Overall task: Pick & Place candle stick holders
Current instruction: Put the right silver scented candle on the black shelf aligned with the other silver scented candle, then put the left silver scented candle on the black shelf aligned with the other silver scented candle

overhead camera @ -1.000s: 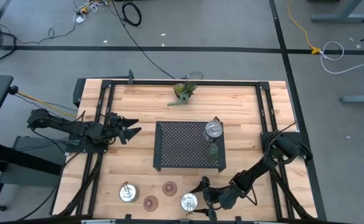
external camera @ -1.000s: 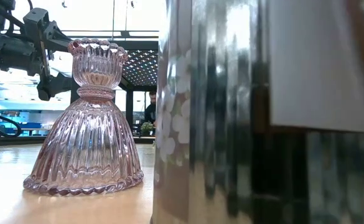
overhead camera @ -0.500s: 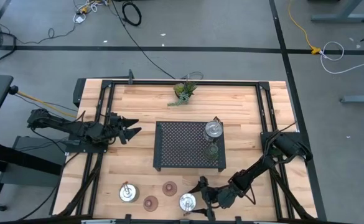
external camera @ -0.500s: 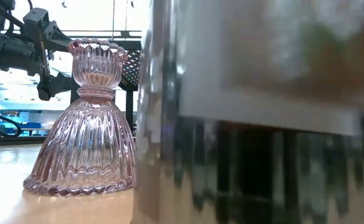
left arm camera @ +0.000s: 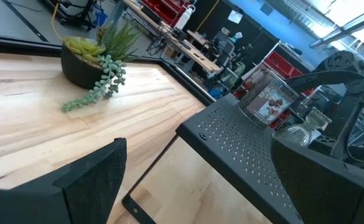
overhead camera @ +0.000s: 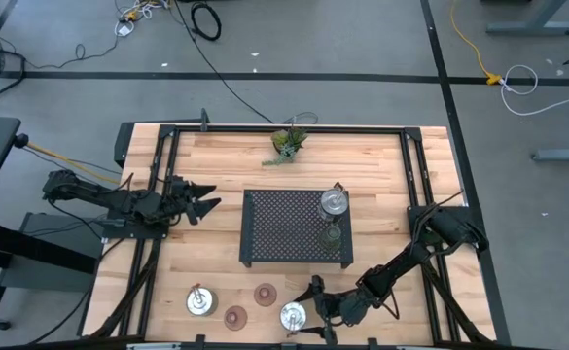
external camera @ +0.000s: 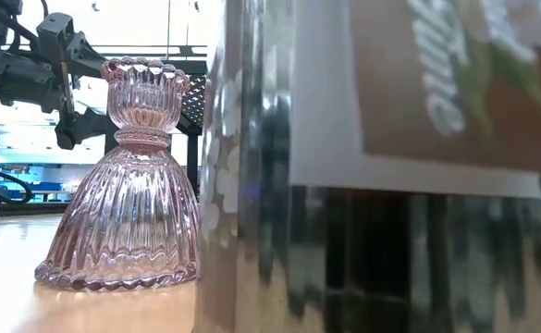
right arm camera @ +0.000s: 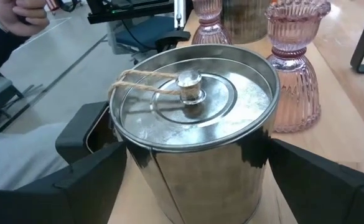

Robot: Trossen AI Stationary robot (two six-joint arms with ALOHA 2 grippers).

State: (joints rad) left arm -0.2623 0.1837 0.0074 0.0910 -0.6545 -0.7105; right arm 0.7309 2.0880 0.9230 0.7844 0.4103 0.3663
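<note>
My right gripper (overhead camera: 308,309) is at the table's near edge, open around a shiny silver round holder with a lid knob and twine (right arm camera: 191,87); this holder fills the right of the low view (external camera: 381,185). Two brownish-red ribbed glass holders (overhead camera: 265,294) (overhead camera: 234,316) stand on their flared bases to its left; one shows in the low view (external camera: 127,185). Another silver holder (overhead camera: 199,301) stands farther left. A third silver holder (overhead camera: 334,202) and an olive-green one (overhead camera: 332,234) stand on the black perforated stand (overhead camera: 284,228). My left gripper (overhead camera: 209,201) waits open, left of the stand. My right gripper has the silver holder between its two open fingers (right arm camera: 94,155), one on each side. The fingers come from the table's right, slanting down. The holder stands upright. Its base is out of view, so I cannot tell whether it is clear of the table.
A potted green leafy plant stands at the far edge, also seen in the left wrist view (left arm camera: 94,68). Black rails (overhead camera: 265,129) frame the tabletop. A person's hand (right arm camera: 17,15) shows beyond the table's near edge.
My right gripper has gone a little toward the table's left edge with the silver holder. The holder has moved closer to the nearest brownish-red holder, which has stayed where it was.
</note>
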